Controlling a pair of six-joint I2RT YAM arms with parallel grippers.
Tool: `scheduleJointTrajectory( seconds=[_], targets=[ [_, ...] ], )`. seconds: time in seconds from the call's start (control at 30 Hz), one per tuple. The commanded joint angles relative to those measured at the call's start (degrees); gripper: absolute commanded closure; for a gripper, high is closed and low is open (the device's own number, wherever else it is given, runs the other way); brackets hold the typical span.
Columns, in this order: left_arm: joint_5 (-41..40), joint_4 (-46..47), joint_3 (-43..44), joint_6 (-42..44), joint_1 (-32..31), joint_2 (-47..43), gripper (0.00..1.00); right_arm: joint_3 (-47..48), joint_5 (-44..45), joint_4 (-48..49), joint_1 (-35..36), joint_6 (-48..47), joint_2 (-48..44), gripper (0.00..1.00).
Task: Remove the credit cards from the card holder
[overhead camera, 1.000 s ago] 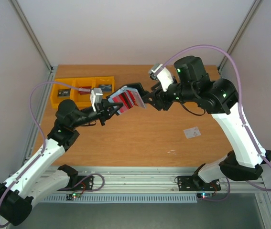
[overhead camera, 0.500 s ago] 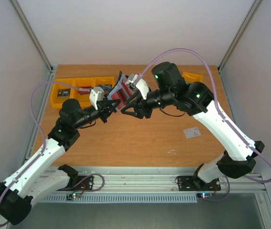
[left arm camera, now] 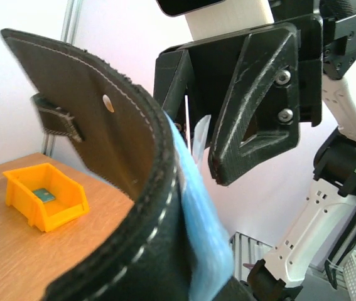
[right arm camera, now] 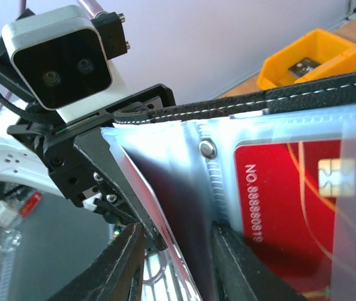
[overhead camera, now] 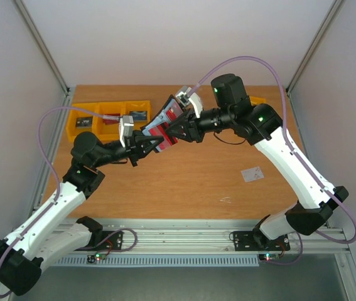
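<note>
In the top view the card holder (overhead camera: 164, 128) is held up off the table (overhead camera: 196, 188) between the two arms, and much of it is covered by them. The left end effector (overhead camera: 149, 145) is clamped shut on the holder's edge. Its own fingers are hidden in the left wrist view, where the blurred black cover and small tab (left arm camera: 55, 119) fill the foreground. The right end effector (right arm camera: 176, 266) is seen with its jaws partly apart, a pale blue inner leaf between them. Whether the pads press on that leaf cannot be told.

Only the right wrist view shows the red card (right arm camera: 278, 200) plainly. It is tucked in a clear pocket inside the holder beside a metal stud (right arm camera: 207, 148), and it is cut off at the frame edge. Only the top view shows a whitish card (overhead camera: 253, 174), which lies flat on the table well apart from the holder, on the right arm's side. The yellow bins (overhead camera: 105, 116) are seen just beyond the holder on the left arm's side, and their contents are too small to make out.
</note>
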Motion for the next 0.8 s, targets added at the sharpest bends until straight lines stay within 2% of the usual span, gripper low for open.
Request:
scheduleJointTrajectory(
  seconds=[0.0, 0.1, 0.17, 0.3, 0.33, 0.4, 0.47, 0.77],
  targets=[
    [3.05, 6.50, 1.93, -0.49, -0.21, -0.03, 1.00, -0.24, -4.52, 1.31, 0.28, 0.57, 0.02, 0.76],
    [3.12, 6.58, 1.96, -0.66, -0.29, 0.15, 1.00, -0.14, -6.36, 0.81, 0.40, 0.61, 0.98, 0.87],
    [3.19, 6.48, 1.92, -0.60, -0.38, 0.19, 1.00, -0.06, -8.09, 0.55, 0.45, 0.35, 1.40, 0.98],
    [2.63, 6.09, 1.30, -0.17, -0.53, -0.24, 1.00, -0.91, -8.10, 1.21, 0.20, -0.79, -0.03, 0.99],
    [2.37, 6.11, 1.11, -0.23, -0.55, -0.45, 0.96, -1.20, -7.38, 1.30, 0.09, -0.85, -0.38, 0.99],
    [2.14, 6.41, 0.74, -0.31, -0.58, -0.65, 0.80, -1.42, -7.19, 0.90, -1.02, -0.72, -0.80, 0.99],
    [2.23, 7.05, 0.39, -0.41, -0.56, -0.77, 0.73, -1.29, -6.97, 0.12, -1.77, -0.75, -1.06, 0.99],
    [1.20, 5.99, 0.39, -0.77, -0.73, -0.66, 0.73, -1.05, -4.91, -1.94, -2.89, -1.20, -1.89, 0.99]
  ],
)
